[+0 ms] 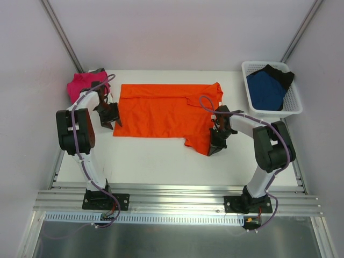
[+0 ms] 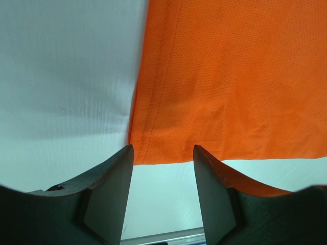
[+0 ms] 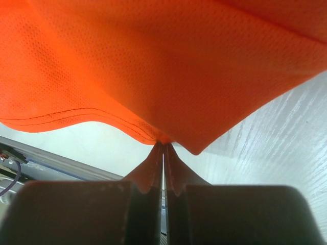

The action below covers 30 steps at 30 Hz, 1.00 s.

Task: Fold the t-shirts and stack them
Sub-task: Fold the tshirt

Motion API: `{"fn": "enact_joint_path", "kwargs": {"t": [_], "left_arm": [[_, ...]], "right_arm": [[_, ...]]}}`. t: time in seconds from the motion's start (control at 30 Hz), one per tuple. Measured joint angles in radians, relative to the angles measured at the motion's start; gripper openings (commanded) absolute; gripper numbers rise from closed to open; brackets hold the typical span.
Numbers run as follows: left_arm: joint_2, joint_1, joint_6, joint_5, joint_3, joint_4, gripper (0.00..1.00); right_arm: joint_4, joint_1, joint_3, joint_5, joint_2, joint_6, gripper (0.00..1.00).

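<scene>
The orange t-shirt (image 1: 164, 110) lies spread across the middle of the white table (image 1: 161, 161). My left gripper (image 1: 110, 119) is open at the shirt's near left corner (image 2: 153, 148), its fingers at the hem with cloth between them. My right gripper (image 1: 216, 144) is shut on the shirt's near right sleeve edge (image 3: 163, 139), which still lies on the table. The magenta-pink t-shirt (image 1: 80, 83) lies bunched at the far left. The dark blue t-shirt (image 1: 266, 88) and the black t-shirt (image 1: 279, 72) lie in the basket.
A white mesh basket (image 1: 293, 105) stands at the far right corner. Metal rails (image 1: 177, 201) run along the table's near edge by the arm bases. White walls close in on both sides.
</scene>
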Motion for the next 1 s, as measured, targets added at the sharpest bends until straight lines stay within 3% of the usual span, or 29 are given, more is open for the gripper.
{"fn": "enact_joint_path", "kwargs": {"t": [0.2,0.37,0.57,0.73,0.83,1.0], "left_arm": [[0.011,0.012,0.000,0.000,0.000,0.000,0.50],[0.043,0.012,-0.002,0.002,0.006,0.001,0.42],[0.050,0.012,-0.004,0.006,0.002,0.002,0.41],[0.044,0.012,-0.016,0.015,-0.035,0.005,0.13],[0.024,0.012,-0.026,0.020,-0.060,0.005,0.02],[-0.027,0.012,-0.029,0.021,-0.079,-0.002,0.00]], "right_arm": [[0.002,0.000,0.007,0.000,0.000,0.000,0.01],[0.003,0.000,0.006,0.008,-0.013,0.000,0.01],[0.003,0.000,0.002,0.019,-0.040,0.000,0.01],[0.003,-0.001,0.001,0.023,-0.048,0.000,0.01],[0.003,-0.001,0.001,0.023,-0.048,0.000,0.01],[0.003,-0.004,0.001,0.023,-0.048,0.000,0.01]]}}
